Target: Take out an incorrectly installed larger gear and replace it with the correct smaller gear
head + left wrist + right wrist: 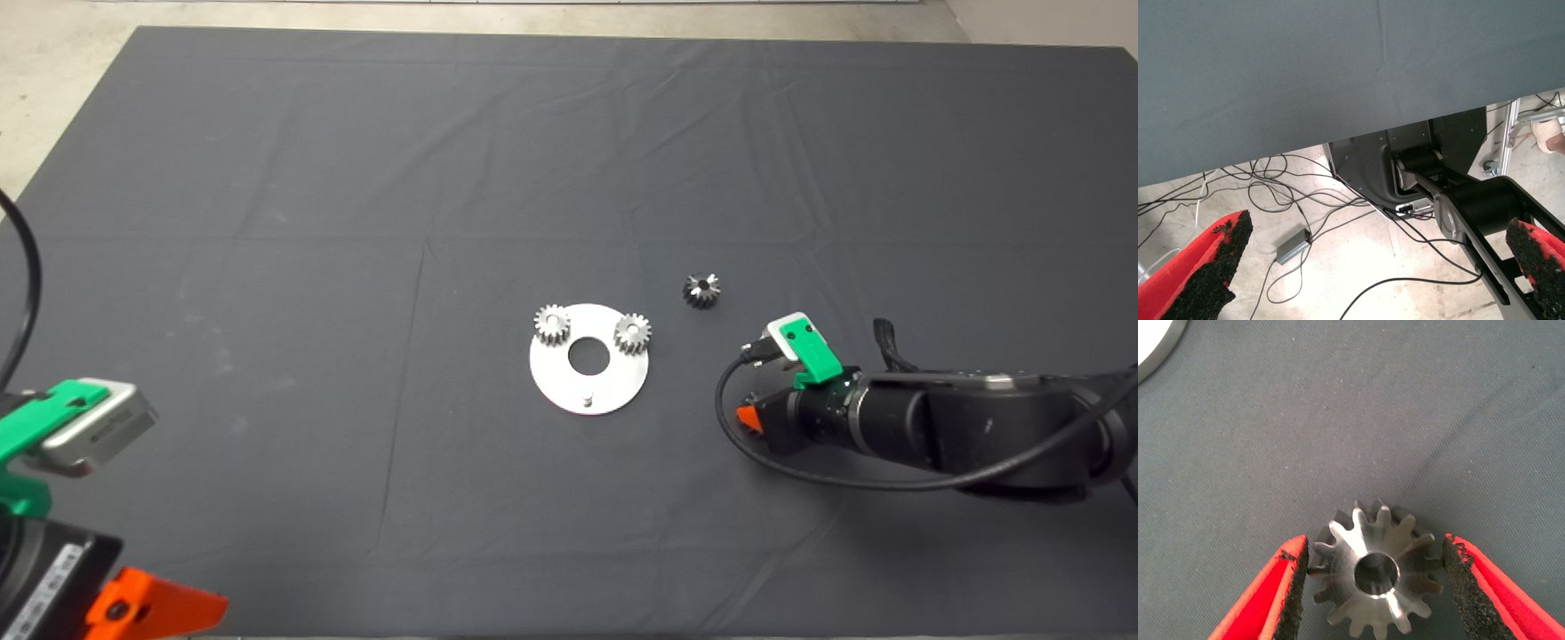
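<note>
The larger gear (1371,577), steel with a round centre hole, sits between the pads of my right gripper (1376,541), which is shut on its teeth low over the mat. In the head view that gripper (747,413) is right of the round steel plate (569,387), and it hides the larger gear. A smaller gear (701,290), dark and loose, lies on the mat beyond the gripper. Two more small gears (551,324) (632,333) stand on the plate. The plate's near peg (585,400) is bare. My left gripper (133,613) is parked at the lower left, open.
The dark mat (356,222) covers the table. The plate's rim (1155,347) shows in the right wrist view. The left wrist view shows the mat's edge (1338,127), floor cables (1271,193) and the robot's base (1471,207).
</note>
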### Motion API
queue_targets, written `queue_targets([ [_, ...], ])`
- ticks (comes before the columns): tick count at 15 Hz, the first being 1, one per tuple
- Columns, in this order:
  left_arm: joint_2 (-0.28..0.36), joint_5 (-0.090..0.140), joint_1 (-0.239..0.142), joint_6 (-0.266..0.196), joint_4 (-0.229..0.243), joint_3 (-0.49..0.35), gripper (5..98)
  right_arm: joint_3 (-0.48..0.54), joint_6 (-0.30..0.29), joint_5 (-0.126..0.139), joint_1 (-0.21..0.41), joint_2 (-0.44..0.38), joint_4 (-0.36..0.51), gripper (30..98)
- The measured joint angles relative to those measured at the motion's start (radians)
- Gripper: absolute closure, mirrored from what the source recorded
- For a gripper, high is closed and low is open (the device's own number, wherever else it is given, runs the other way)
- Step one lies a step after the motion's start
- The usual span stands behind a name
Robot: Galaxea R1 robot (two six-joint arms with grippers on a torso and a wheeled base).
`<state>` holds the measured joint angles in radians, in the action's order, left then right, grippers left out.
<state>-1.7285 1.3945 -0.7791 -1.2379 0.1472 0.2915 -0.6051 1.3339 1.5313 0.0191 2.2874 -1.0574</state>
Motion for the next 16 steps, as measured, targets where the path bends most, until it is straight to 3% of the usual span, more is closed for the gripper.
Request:
queue_targets([
  [6, 0.000, 0.000, 0.000, 0.000, 0.000, 0.000, 6.0, 0.000, 0.000, 0.000, 0.006, -0.002, 0.000, 67.1],
  [12, 0.000, 0.000, 0.000, 0.000, 0.000, 0.000, 6.0, -0.087, -0.001, -0.001, 0.128, 0.027, 0.008, 59.3],
  [16, 0.000, 0.000, 0.000, 0.000, 0.000, 0.000, 6.0, -0.183, -0.064, 0.002, 0.165, 0.100, 0.047, 52.4],
])
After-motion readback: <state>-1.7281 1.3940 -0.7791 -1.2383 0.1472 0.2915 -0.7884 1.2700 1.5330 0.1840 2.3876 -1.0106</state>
